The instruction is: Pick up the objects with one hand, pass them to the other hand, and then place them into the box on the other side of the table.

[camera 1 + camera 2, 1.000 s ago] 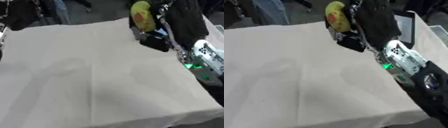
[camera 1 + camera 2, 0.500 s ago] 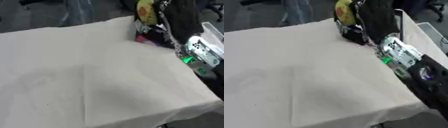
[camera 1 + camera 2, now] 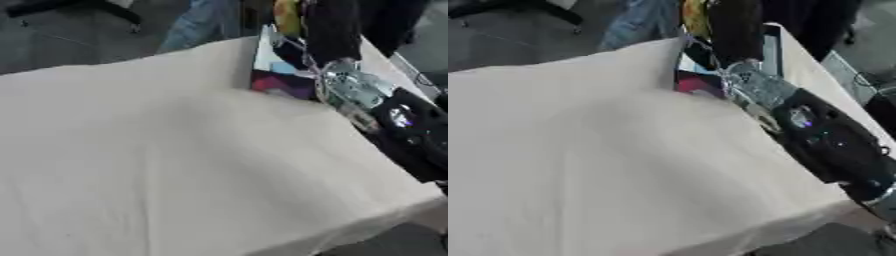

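My right hand (image 3: 331, 30) reaches in from the right to the table's far right corner. Its dark fingers are curled on a yellow object (image 3: 286, 15), which shows at the hand's left side against the top edge. Just below them stands the box (image 3: 278, 80), with a pale wall and a purple and magenta side. The hand and the object hang over the box's opening. Blur hides how the fingers lie on the object. My left hand shows in no view.
A cream cloth (image 3: 175, 165) covers the whole table. My right forearm (image 3: 359, 92), silver and black, lies along the table's right edge. Dark floor and a black chair base (image 3: 70, 7) lie beyond the far edge.
The camera has swung, so the whole picture shifted. My right hand has carried the yellow object farther toward the far right corner, over the box.
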You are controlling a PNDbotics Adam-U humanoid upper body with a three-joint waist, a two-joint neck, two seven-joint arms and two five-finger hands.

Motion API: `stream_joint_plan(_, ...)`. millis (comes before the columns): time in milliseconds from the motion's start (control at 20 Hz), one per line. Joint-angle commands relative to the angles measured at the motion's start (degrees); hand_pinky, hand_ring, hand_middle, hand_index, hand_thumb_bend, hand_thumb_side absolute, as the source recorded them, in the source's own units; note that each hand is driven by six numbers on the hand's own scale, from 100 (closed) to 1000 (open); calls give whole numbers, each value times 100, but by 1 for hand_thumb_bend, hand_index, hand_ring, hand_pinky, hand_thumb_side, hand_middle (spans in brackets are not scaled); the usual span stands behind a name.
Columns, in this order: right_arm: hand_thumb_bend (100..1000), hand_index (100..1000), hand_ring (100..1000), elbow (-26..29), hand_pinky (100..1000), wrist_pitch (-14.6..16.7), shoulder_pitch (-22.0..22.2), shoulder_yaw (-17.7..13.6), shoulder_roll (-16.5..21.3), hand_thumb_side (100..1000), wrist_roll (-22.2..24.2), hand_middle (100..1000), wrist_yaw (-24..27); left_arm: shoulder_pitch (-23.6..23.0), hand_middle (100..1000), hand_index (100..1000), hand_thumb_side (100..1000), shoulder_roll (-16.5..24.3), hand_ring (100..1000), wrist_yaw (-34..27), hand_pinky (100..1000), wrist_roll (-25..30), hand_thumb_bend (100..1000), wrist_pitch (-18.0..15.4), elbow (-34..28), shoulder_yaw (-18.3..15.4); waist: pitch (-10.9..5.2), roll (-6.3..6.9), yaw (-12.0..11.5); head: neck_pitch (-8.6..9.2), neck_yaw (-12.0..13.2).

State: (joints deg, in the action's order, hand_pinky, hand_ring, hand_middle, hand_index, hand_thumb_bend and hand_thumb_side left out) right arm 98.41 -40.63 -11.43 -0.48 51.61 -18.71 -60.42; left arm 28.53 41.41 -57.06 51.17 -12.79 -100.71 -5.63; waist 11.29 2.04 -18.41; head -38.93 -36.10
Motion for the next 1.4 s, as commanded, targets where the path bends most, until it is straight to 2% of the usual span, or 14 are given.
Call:
stream_joint_plan(50,179,293,247,-649,100,-159,7,-409,323,514,-29,1000,722,-114,524,662,883,89,548,-100,648,80,100,-172,-331,-321,-26,-23,-102,154,-353)
stream_joint_plan(150,204,341,278,-1092,111,-141,25,-540,385,514,-98,1000,1208,-236,524,663,881,56,548,-145,648,80,100,-159,-432,-425,6,-38,-203,174,-499)
stream_joint_plan(250,336,402,308,-1490,129,-144,43,-665,425,501,-273,1000,1592,-324,524,662,882,23,548,-180,647,80,100,-117,-483,-503,34,-48,-278,201,-613)
stream_joint_plan(300,438,438,328,-1671,146,-143,57,-711,442,538,-376,1000,1764,-362,523,662,882,6,547,-198,647,80,100,-83,-498,-534,44,-54,-310,215,-660)
stream_joint_plan(400,808,545,358,-1974,172,-114,86,-751,479,700,-580,1000,2031,-431,523,661,892,-27,547,-209,647,80,108,1,-520,-582,57,-67,-352,238,-729)
stream_joint_plan(450,937,590,372,-2093,187,-120,98,-756,496,797,-679,1000,2093,-457,523,661,895,-42,547,-197,647,80,110,44,-531,-596,60,-73,-359,247,-749)
stream_joint_plan(500,920,642,388,-2192,205,-161,105,-754,510,851,-778,1000,2107,-477,523,660,899,-57,547,-181,647,80,116,88,-537,-605,62,-79,-362,255,-761)
stream_joint_plan(600,917,681,399,-2313,214,-338,101,-752,523,855,-942,1000,2064,-491,523,661,902,-85,547,-154,647,80,119,170,-544,-610,62,-86,-359,265,-779)
stream_joint_plan(850,995,764,433,-2114,251,-690,115,-738,535,735,-1280,1000,1901,-497,523,660,910,-132,548,-117,647,80,134,321,-547,-602,32,-97,-305,290,-766)
stream_joint_plan(1000,1000,785,469,-1629,287,-638,134,-670,541,687,-1305,1000,1855,-543,523,660,904,-185,549,-87,647,80,142,431,-482,-647,-6,-102,-212,316,-635)
stream_joint_plan(1100,1000,802,512,-1077,344,-482,164,-568,546,683,-1224,1000,1742,-598,524,660,895,-253,550,-61,648,80,147,540,-414,-721,-59,-104,-86,304,-436)
stream_joint_plan(1200,1000,813,550,-390,396,-285,186,-462,513,750,-1042,1000,1515,-656,525,658,892,-335,551,-10,648,80,155,688,-332,-811,-136,-114,78,214,-95)
stream_joint_plan(1300,1000,817,580,438,452,-24,176,-328,403,916,-795,1000,1146,-735,525,656,888,-431,551,83,648,80,167,890,-204,-913,-250,-131,313,73,648)
stream_joint_plan(1400,1000,813,588,1251,472,290,146,-188,164,1000,-525,1000,702,-791,526,655,871,-521,552,206,649,80,145,1093,-70,-1011,-379,-164,561,-59,1424)
